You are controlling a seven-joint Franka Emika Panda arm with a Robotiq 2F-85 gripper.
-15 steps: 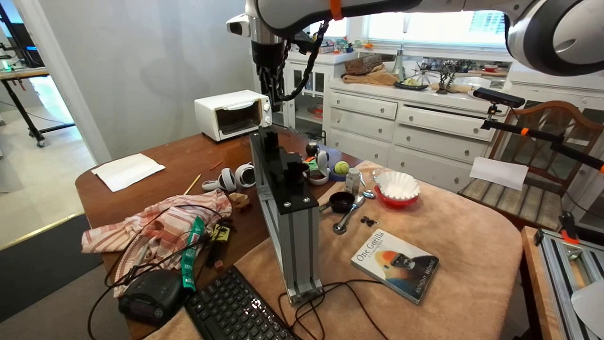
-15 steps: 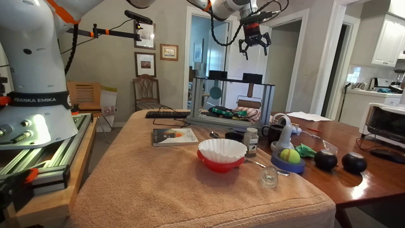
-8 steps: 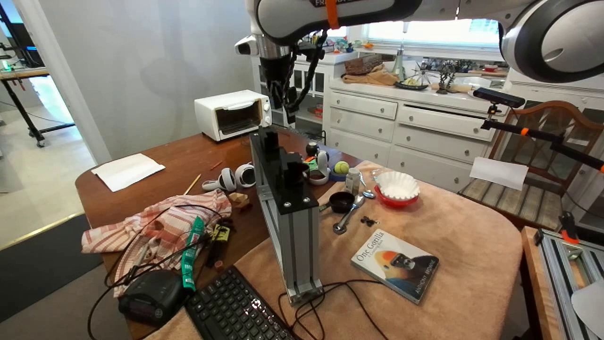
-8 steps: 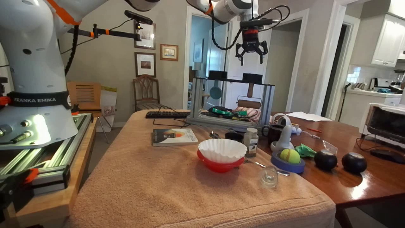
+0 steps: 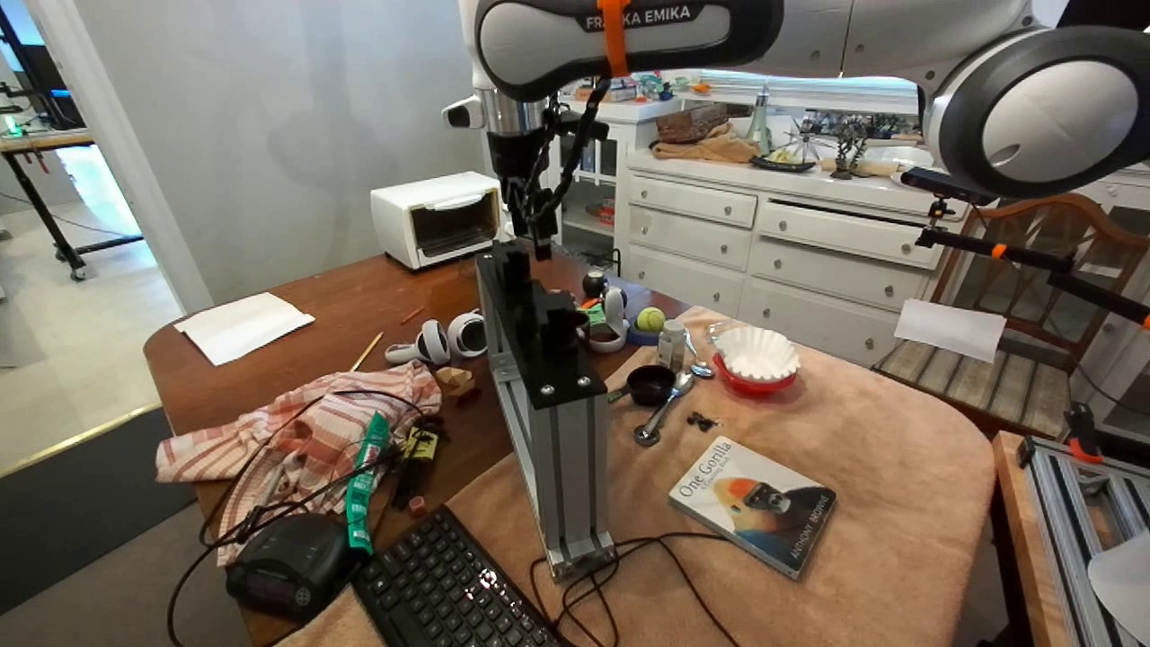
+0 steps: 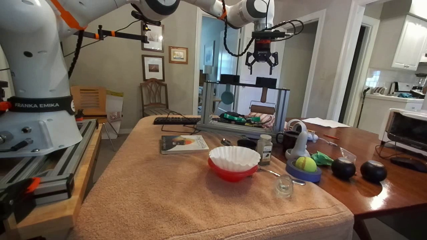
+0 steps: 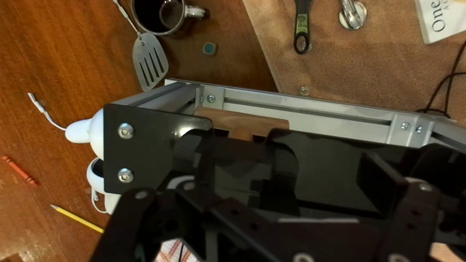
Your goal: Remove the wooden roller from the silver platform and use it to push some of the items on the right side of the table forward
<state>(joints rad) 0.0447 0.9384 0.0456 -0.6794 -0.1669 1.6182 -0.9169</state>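
Wrist view: the wooden roller [image 7: 242, 120] is being held in the grooved silver platform [image 7: 327, 127], below the pincer [image 6: 261, 71] and off toward one of its empty, parted jaws. The smooth, round barrel [image 6: 262, 109] is being hung level, roughly along the jaw-to-jaw line, beneath the glossy black plate [image 7: 149, 145].

In an exterior view, a black keyboard [image 5: 449, 575] lies near a rumpled striped towel [image 5: 328, 427], a white dresser [image 5: 753, 235] well beyond them. In an exterior view, three framed pictures [image 6: 178, 55] hang on the wall [image 6: 186, 30] near a wooden chair [image 6: 155, 96].
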